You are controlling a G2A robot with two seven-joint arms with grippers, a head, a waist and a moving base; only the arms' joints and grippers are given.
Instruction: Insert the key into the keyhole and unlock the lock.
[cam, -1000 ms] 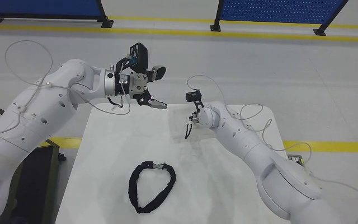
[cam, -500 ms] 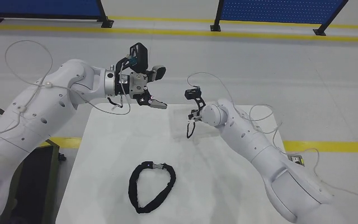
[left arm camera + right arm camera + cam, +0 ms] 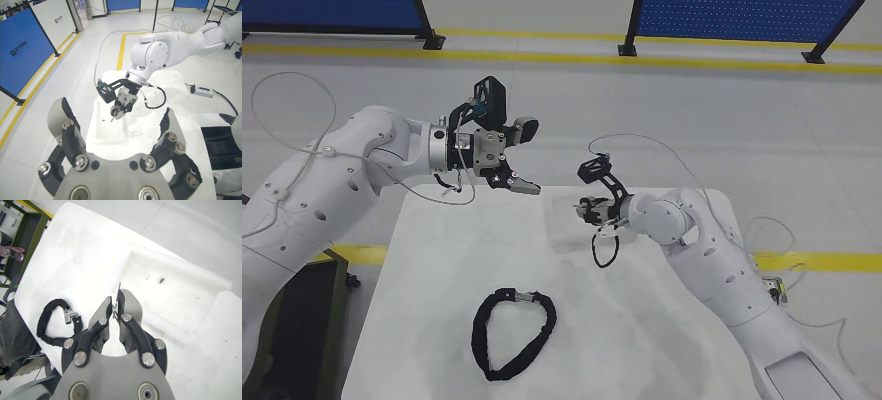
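A black cable lock (image 3: 512,335) lies coiled on the white table (image 3: 432,300), its silver lock body (image 3: 66,315) at the open end of the loop (image 3: 45,323). My right gripper (image 3: 114,299) is shut on a small metal key (image 3: 119,289), whose blade pokes out past the fingertips. It hovers over a shallow white foam tray (image 3: 562,222) at the table's far side. From the left wrist view the same gripper (image 3: 118,112) holds the key (image 3: 112,119) pointing down at the tray (image 3: 109,132). My left gripper (image 3: 527,157) hangs open above the table's far left edge, its fingers (image 3: 65,117) spread wide and holding nothing.
A green-framed cart (image 3: 28,224) stands off the table's left side. A grey power box (image 3: 203,91) with cables lies on the floor to the right. Blue barrier panels (image 3: 742,18) line the far floor. Bare tabletop lies between tray and lock.
The right arm's forearm has swung out to the right and its wrist has turned, with the key still held over the tray. The left arm and the lock have stayed put.
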